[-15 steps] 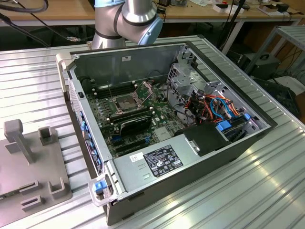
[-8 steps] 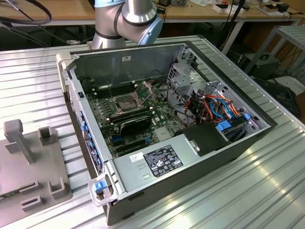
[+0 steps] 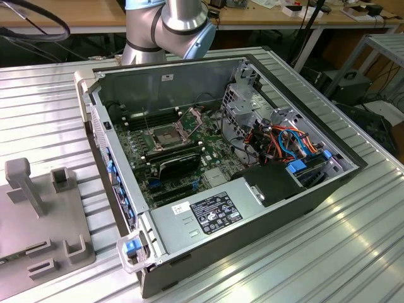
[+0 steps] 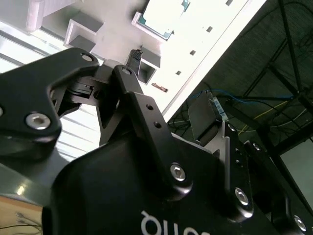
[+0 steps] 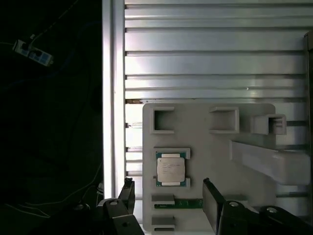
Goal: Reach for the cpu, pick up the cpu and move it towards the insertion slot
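On the exterior view's left, a grey holder plate [image 3: 38, 221] with upright blocks lies on the ribbed metal table [image 3: 353, 252]. Just beside it stands an open computer case [image 3: 158, 79], its side off. Inside the case, going across: the insertion slot [image 3: 165, 136] – a square silvery frame with a dark centre – sits on the green board, with a black card [image 3: 180, 165] near it on the side towards the camera. A silver power supply [image 3: 202, 218] with a label fills the near corner, and a bundle of orange and blue cables [image 3: 287, 142] lies at the case's end on the exterior view's right. The arm [image 3: 167, 25] rises behind the case's far wall.

In the first wrist view the gripper [image 5: 169, 198] hangs over the holder plate [image 5: 210, 147] with its two dark fingers [image 5: 128, 193] spread wide and nothing held between them. The cpu [image 5: 171, 170] lies flat in a framed pocket of the plate, silvery lid up, just beyond the gap between the fingers and untouched. A thin green strip [image 5: 178, 203] sits in a groove beside that pocket, between the fingers. In the second wrist view the cpu [image 4: 164, 17] shows in its pocket past one fingertip [image 4: 134, 58], apart from it.
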